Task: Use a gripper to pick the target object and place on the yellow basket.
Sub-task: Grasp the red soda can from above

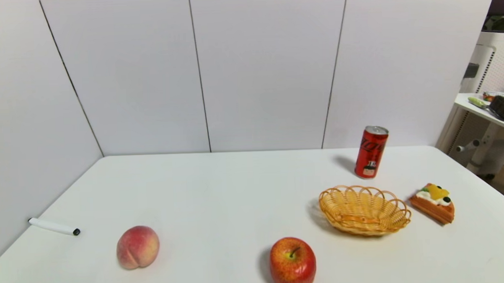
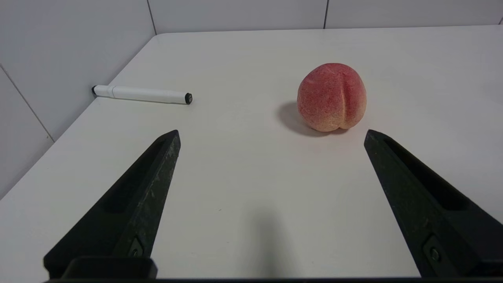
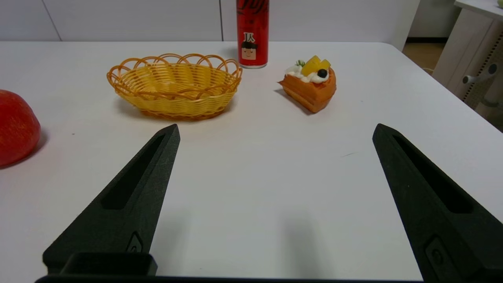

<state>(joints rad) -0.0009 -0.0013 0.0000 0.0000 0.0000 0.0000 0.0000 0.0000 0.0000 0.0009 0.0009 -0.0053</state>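
Note:
A slim red soda can with black lettering stands upright at the back right of the white table; it also shows as the soda can in the right wrist view. Just in front of it lies the yellow wicker basket, seen again as the basket, with nothing in it. My right gripper is open over bare table, well short of basket and can. My left gripper is open too, near the peach. Neither gripper appears in the head view.
A peach and a white marker lie on the left. A red apple sits at the front centre. A fruit-topped cake slice lies to the right of the basket. White walls close the back and left.

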